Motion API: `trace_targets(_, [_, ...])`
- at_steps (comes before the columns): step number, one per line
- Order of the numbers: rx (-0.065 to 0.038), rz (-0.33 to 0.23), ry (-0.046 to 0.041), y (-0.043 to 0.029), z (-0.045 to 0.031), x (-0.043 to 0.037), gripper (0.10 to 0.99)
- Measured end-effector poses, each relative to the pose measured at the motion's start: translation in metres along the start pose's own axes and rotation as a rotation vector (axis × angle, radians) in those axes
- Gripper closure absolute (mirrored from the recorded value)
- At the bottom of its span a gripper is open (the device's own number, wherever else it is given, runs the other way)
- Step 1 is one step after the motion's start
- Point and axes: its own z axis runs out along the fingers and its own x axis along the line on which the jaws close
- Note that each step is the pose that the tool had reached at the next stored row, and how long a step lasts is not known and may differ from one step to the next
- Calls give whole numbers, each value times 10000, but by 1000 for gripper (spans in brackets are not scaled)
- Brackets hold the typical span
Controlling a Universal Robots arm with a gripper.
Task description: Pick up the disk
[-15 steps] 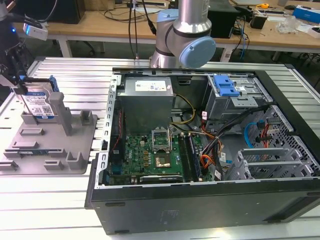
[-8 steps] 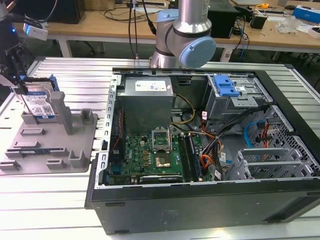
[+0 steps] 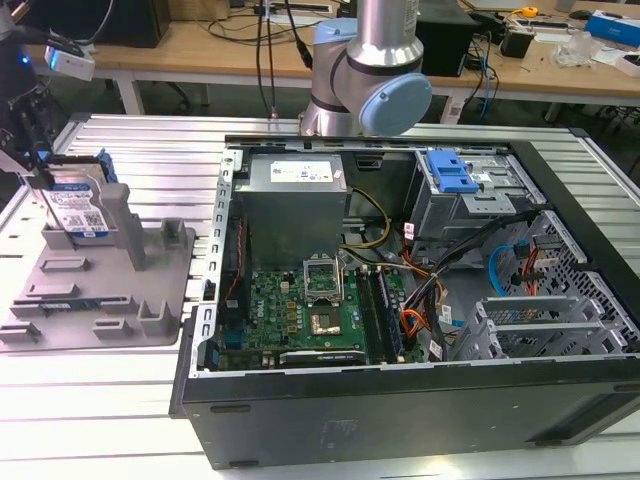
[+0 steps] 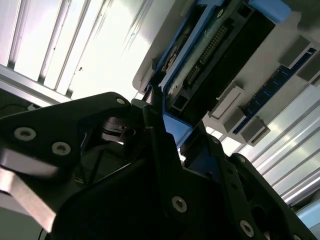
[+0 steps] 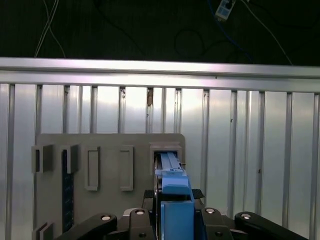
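Claw (image 5: 172, 220) clamped on disk (image 3: 78, 208), blue side rail (image 5: 172, 185) between fingers (image 4: 160, 150). Disk stands upright in grey fixture (image 3: 150, 270) (open computer case (image 3: 400, 400) well apart). Grasp made; lift-out not yet done.

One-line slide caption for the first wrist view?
Gripper closed on the disk, which stands on edge in the grey fixture on the slatted aluminium table.

silver metal disk (image 3: 76, 207): paper label, blue plastic rails | grey fixture (image 3: 100, 290): matt plastic | black pincer (image 5: 172, 220): matt, metal screws | ribbed aluminium counter (image 5: 250, 145): smooth, glossy | black computer case (image 3: 400, 410): matt metal
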Motion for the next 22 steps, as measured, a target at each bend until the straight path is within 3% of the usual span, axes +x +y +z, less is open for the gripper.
trace_targets(6, [0,59,-3,3,-140,5,718])
trace_targets(10, [1,59,-18,6,-307,9,718])
trace_targets(12, [4,60,-27,8,-403,10,718])
trace_targets(16, [5,59,-38,13,-682,17,718])
trace_targets(22, [5,59,-41,19,-1007,23,718])
